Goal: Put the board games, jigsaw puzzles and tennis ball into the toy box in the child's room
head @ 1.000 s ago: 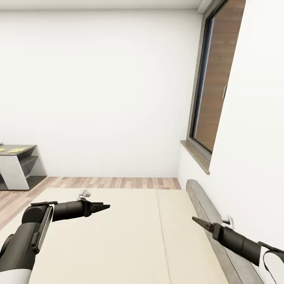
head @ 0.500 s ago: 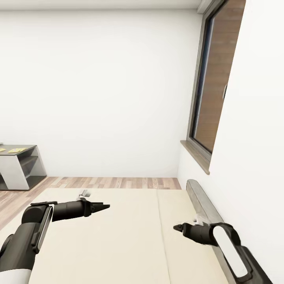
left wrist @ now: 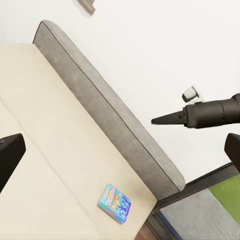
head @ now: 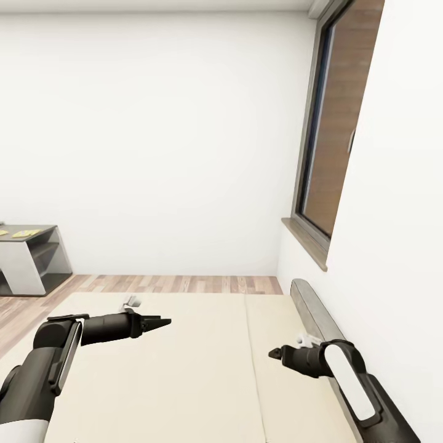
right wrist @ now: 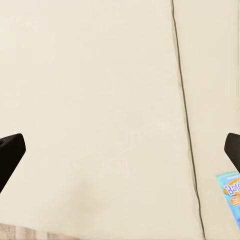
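A small blue board game (left wrist: 114, 202) lies flat on the cream bed (head: 184, 369), close to the grey headboard (head: 311, 311) and near the mattress corner. The right wrist view catches its edge (right wrist: 231, 195) just past the mattress seam (right wrist: 184, 115). My left gripper (head: 161, 322) hovers over the bed's left section, and its fingers (left wrist: 10, 155) stand wide apart with nothing between them. My right gripper (head: 275, 354) hangs over the right section beside the headboard. Its fingers (right wrist: 10, 152) are also wide apart and empty.
A low grey section of the table (head: 31, 252) stands at the far left on the wood floor (head: 184, 284), with small yellow flat things on top, too small to tell apart. A window (head: 326, 141) with a sill is set in the right wall.
My right arm has swung in and turned, bringing its gripper leftward over the bed's right section. The left arm has not moved.
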Robot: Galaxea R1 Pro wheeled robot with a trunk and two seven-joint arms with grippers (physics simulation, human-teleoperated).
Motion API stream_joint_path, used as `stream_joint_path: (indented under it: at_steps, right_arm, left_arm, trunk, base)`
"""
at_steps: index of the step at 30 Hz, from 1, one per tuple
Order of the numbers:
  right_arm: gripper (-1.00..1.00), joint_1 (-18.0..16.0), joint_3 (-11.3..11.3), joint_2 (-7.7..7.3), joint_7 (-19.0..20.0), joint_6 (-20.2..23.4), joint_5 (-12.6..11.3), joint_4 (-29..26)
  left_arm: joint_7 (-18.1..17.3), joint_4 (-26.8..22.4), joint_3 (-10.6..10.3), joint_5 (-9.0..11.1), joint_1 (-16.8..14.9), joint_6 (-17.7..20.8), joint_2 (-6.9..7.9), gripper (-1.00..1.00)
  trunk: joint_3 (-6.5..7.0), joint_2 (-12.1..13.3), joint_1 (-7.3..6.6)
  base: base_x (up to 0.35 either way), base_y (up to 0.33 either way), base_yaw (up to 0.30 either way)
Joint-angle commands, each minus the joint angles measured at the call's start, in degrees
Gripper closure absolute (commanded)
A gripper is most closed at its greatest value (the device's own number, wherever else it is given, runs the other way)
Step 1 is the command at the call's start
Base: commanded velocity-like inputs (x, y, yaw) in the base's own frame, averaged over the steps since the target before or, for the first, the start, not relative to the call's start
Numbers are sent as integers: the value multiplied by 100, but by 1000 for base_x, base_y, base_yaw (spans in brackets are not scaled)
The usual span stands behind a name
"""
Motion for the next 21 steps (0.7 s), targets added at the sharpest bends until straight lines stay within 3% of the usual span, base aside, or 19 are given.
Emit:
stream_joint_path:
  at_steps: [1,11,21]
  right_arm:
    - [-100,-7,10,-5,-66,7,-55,25]
    - [-100,-31,6,-53,-321,7,-8,360]
    - [-100,-33,-2,-39,-1423,7,-17,423]
  left_arm:
    - [-59,-4,9,-60,-3,56,-2,-100]
    - [-66,-4,1,-41,-3,52,-6,-100]
    - [-143,-70,9,10,-3,62,-2,-100]
  trunk:
    - [-11,-6,2]
    - [-100,-6,2]
    - [-193,-6,2]
  base:
    - [0,0,0]
    - [0,0,0]
    - [0,0,0]
